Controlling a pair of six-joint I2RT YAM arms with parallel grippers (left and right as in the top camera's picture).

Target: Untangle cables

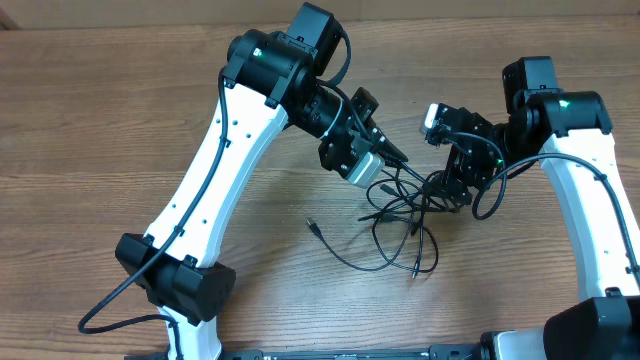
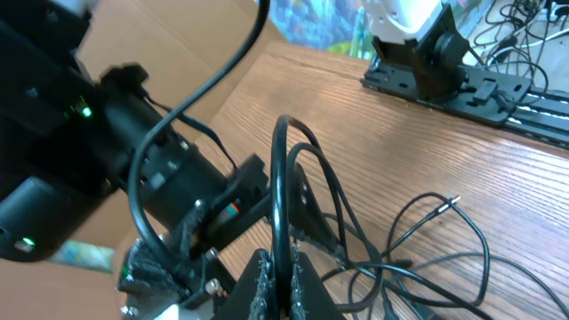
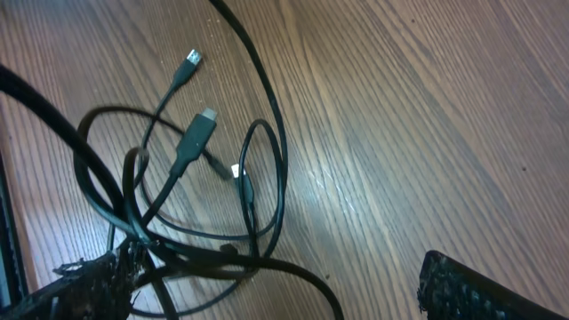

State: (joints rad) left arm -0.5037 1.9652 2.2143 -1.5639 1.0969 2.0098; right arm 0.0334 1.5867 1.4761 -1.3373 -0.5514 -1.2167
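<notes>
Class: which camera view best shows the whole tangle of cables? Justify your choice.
Overhead: the cables show as nearly one whole tangle, loose ends included. Left wrist shows only one pinched loop plus some strands; right wrist shows a close patch with three plugs.

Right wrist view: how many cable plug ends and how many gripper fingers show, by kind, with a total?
Plug ends of the cables: 3
Fingers of the right gripper: 2
Total: 5
</notes>
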